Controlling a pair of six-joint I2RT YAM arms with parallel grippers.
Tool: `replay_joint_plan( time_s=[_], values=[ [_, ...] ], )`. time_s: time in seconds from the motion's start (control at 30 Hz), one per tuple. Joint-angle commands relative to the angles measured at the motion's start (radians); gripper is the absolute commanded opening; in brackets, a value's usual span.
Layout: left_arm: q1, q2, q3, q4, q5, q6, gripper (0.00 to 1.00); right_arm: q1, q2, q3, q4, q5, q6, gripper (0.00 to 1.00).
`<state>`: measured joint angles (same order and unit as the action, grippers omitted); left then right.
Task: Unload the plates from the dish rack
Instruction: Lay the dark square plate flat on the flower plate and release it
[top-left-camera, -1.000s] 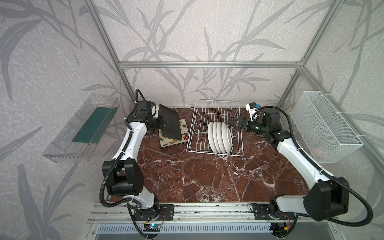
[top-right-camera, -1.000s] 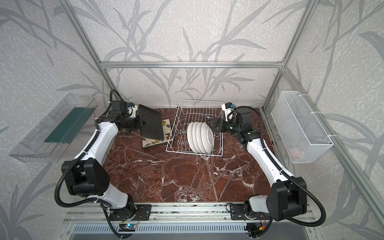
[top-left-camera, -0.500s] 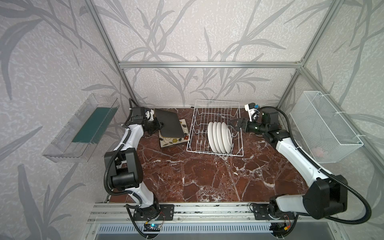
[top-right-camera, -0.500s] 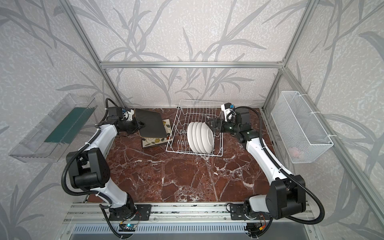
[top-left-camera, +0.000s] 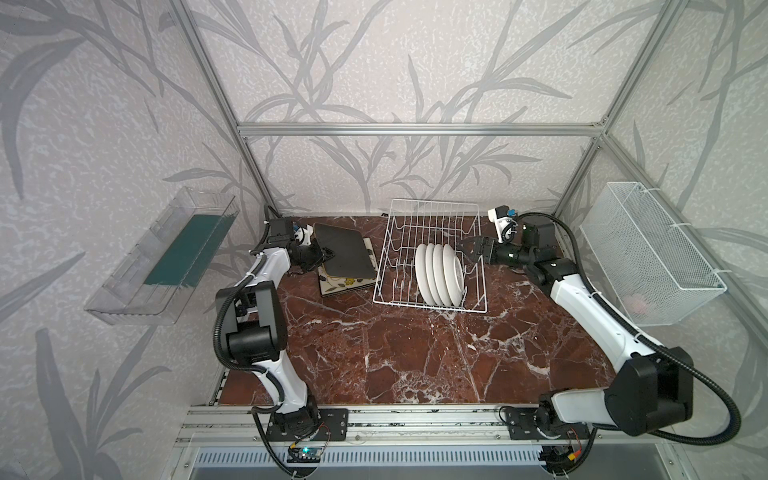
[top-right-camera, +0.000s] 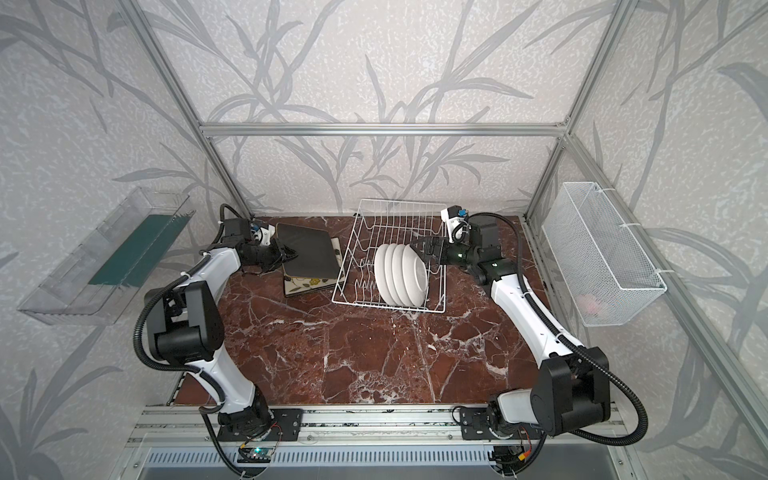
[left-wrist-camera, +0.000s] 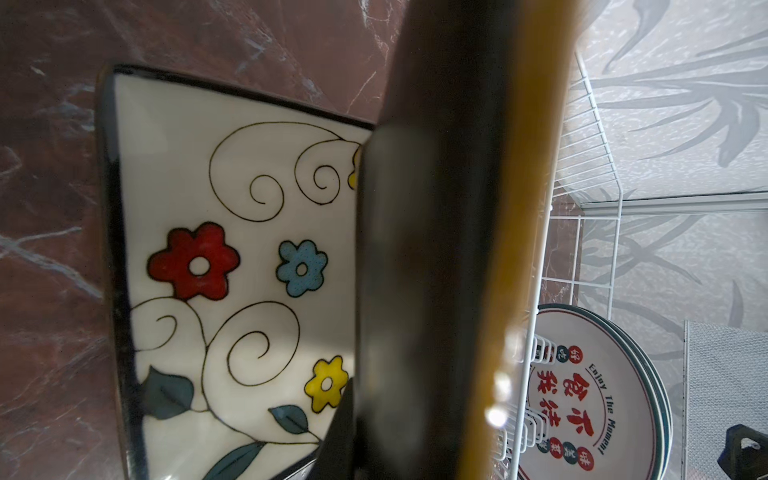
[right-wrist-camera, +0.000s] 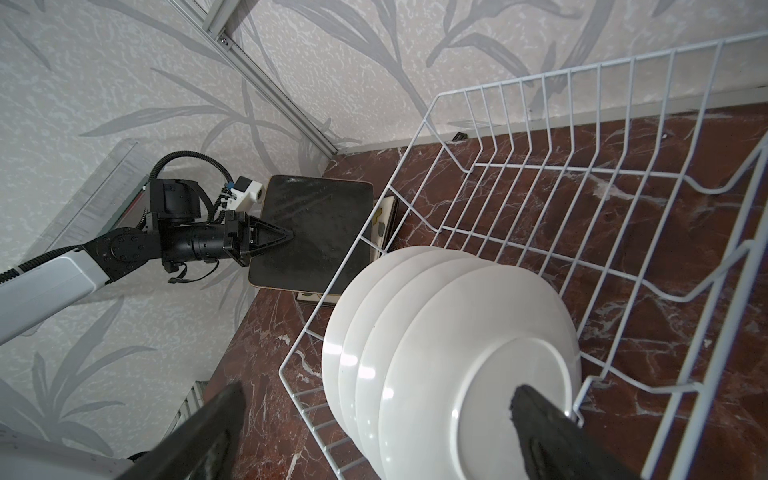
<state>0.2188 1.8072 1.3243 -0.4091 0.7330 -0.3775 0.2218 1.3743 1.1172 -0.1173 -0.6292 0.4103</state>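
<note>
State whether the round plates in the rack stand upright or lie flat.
Upright: the four round plates stand on edge in the dish rack.

Four round plates (top-left-camera: 440, 274) stand in the dish rack (top-left-camera: 432, 210), front right. Left of the rack, a square plate (top-left-camera: 341, 253) lies over a plate stack (top-left-camera: 340, 286) on the table (top-left-camera: 415, 353).

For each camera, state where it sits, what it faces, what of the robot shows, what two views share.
Both top views: high in front, looking down at table; left arm, right arm.
Left wrist: on its arm, faces along held square plate toward dish rack; one finger.
Right wrist: on its arm, faces across round plates to left gripper; open right gripper.
Wrist views share dish rack, round plates.
</note>
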Motion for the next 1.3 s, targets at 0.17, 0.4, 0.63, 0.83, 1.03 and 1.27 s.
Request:
replay_joint_plan(
  time_s=[0.17, 0.4, 0.63, 0.83, 1.03, 1.27],
  values=[
    [0.037, 0.058, 0.05, 0.041, 0.147, 0.003, 0.0, 0.004, 0.003, 0.03, 0.019, -0.019, 0.003, 0.99],
    [0.04, 0.106, 0.096, -0.079, 0.108, 0.061, 0.0, 0.004, 0.001, 0.023, 0.015, -0.02, 0.003, 0.99],
    [0.039, 0.16, 0.165, -0.214, 0.047, 0.123, 0.03, 0.004, 0.0, 0.024, 0.028, -0.029, 0.013, 0.99],
    [0.038, 0.186, 0.181, -0.251, 0.004, 0.136, 0.19, 0.005, 0.001, 0.021, 0.03, -0.032, 0.015, 0.99],
    [0.037, 0.209, 0.191, -0.26, -0.021, 0.134, 0.33, 0.004, 0.003, 0.017, 0.041, -0.037, 0.022, 0.99],
    [0.037, 0.213, 0.197, -0.264, -0.042, 0.13, 0.41, 0.004, 0.002, 0.017, 0.039, -0.037, 0.018, 0.99]
  ],
)
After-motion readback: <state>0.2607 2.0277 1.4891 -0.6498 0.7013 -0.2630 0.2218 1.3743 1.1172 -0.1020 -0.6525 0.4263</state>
